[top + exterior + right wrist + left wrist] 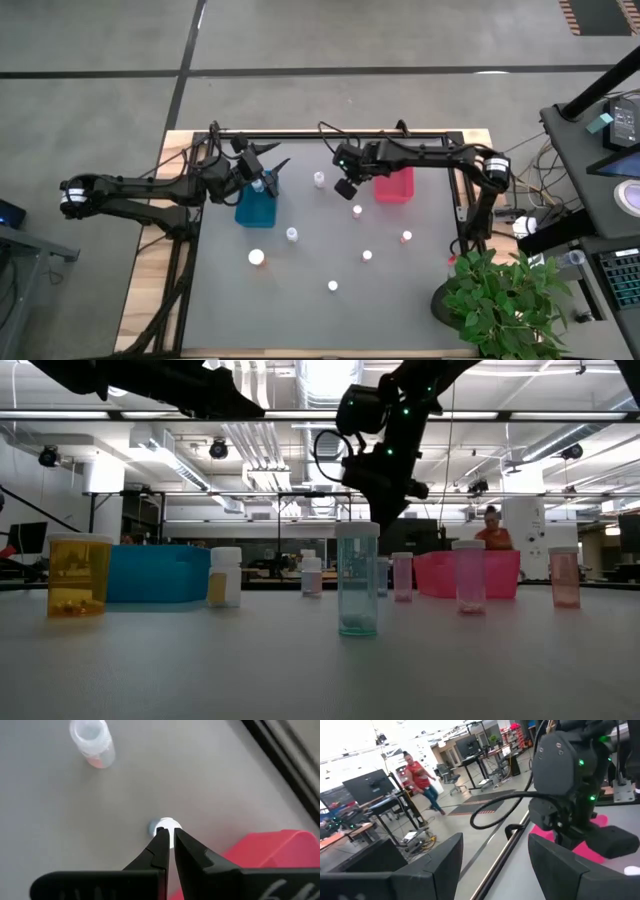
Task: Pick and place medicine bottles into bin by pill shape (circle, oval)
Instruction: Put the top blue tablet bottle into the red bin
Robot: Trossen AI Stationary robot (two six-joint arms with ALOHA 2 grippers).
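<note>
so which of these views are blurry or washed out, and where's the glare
Left wrist view: soft with motion blur, the person behind smeared, upper left washed out. Low view: ceiling lights flare white at top centre, the arms only dark shapes against them, but the teal bottle in front is sharp. Right wrist view: even light, the upper bottle slightly soft. High view: flat light, no glare.

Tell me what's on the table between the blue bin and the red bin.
Two white-capped bottles stand on the table between the blue bin and the red bin, seen in the high view.
</note>
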